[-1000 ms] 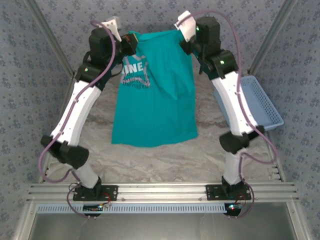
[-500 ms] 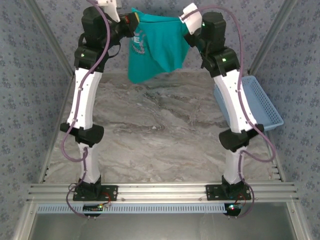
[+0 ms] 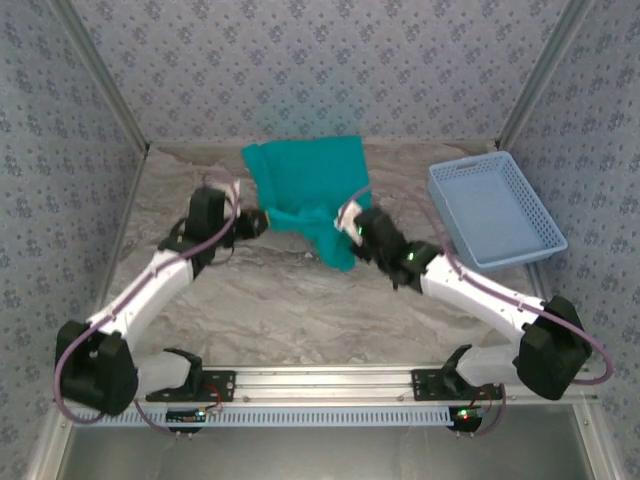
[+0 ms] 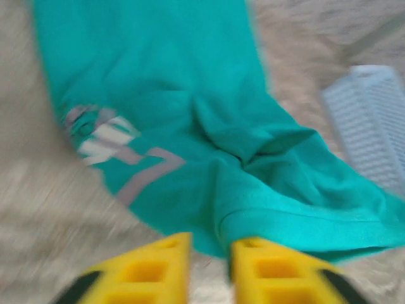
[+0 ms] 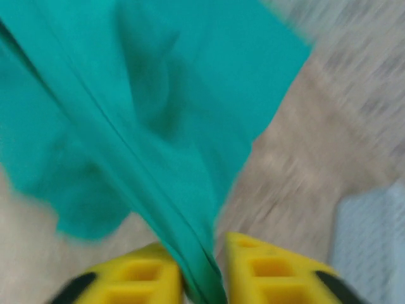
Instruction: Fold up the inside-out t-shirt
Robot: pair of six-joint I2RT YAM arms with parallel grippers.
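Moved: t-shirt (image 3: 305,180) lowered onto table (image 3: 300,300)
Print (image 4: 107,139): grey-white letters, unreadable (blurred)
Left gripper (image 4: 211,244): slightly spread
Right gripper (image 5: 201,246): pinching t-shirt fold

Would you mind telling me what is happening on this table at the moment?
Two robot arms are handling a teal t-shirt, which lies rumpled on the table, not yet folded. The right gripper has a fold between its fingers; the left gripper stands slightly open around the hem. A blue basket sits at the right.
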